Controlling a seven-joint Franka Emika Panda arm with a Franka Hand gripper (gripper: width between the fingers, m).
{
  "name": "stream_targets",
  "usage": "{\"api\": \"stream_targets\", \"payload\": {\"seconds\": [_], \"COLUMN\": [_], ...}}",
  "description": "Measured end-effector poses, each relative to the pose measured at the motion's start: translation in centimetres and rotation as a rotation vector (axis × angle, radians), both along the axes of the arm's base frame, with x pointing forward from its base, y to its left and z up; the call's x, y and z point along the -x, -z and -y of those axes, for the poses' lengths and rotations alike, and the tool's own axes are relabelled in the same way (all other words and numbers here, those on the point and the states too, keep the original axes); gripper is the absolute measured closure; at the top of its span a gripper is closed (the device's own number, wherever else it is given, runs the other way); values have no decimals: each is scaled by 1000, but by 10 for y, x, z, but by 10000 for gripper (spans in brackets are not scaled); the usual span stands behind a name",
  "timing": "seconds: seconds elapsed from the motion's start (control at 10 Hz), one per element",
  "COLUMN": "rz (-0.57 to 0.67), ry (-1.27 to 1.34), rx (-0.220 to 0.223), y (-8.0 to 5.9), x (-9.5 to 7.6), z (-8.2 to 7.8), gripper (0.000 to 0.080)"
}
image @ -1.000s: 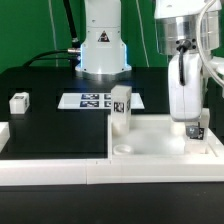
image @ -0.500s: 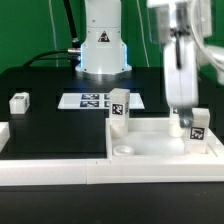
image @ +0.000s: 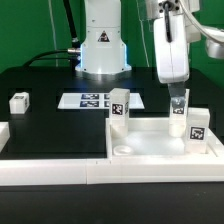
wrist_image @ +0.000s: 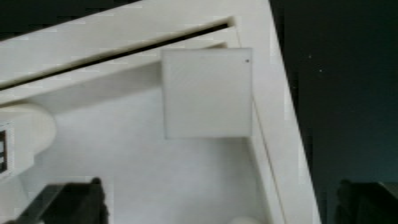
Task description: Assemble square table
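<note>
1. Nearest the exterior camera, long white plastic border rails (image: 60,172) run along the front edge of the black table (image: 50,125).
2. Just behind them, toward the exterior view's right, lies the large white plastic square tray-like table top (image: 150,140) with its raised rim, resting flat on the table.
3. A small white tagged leg block (image: 196,124) stands upright in the top's near corner on the exterior view's right, its black-and-white tag facing the camera.
4. A second tagged leg block (image: 121,104) stands upright at the top's far corner on the exterior view's left.
5. A third upright leg block (image: 178,107) stands beside the first, directly below the robot's hand (image: 177,92).
6. The hand hangs above that block with its fingers spread wide, gripping nothing; the wrist view shows the dark fingertips (wrist_image: 71,198) apart over the top's corner (wrist_image: 214,90).
7. Well apart, at the exterior view's left, a fourth small white leg block (image: 18,101) lies on the table.
8. Farther back, the flat white marker board (image: 92,100) lies before the arm's white base (image: 101,50).
</note>
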State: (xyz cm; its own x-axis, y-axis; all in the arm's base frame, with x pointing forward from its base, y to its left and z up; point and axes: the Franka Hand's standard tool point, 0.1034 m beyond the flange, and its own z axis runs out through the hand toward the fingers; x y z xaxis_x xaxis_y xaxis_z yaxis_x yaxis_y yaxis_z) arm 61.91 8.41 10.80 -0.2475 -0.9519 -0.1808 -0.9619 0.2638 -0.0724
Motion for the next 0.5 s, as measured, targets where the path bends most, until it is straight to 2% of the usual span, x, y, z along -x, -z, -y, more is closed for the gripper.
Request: {"api": "stream_targets", "payload": {"seconds": [0.2, 0.3, 0.5], "rz": [-1, 9, 48], "ry": [-1, -54, -175], "rx": [0, 6, 1], "y": [0, -1, -19], "x": [0, 2, 18], "z": [0, 5, 42], "gripper": [150, 150, 150]}}
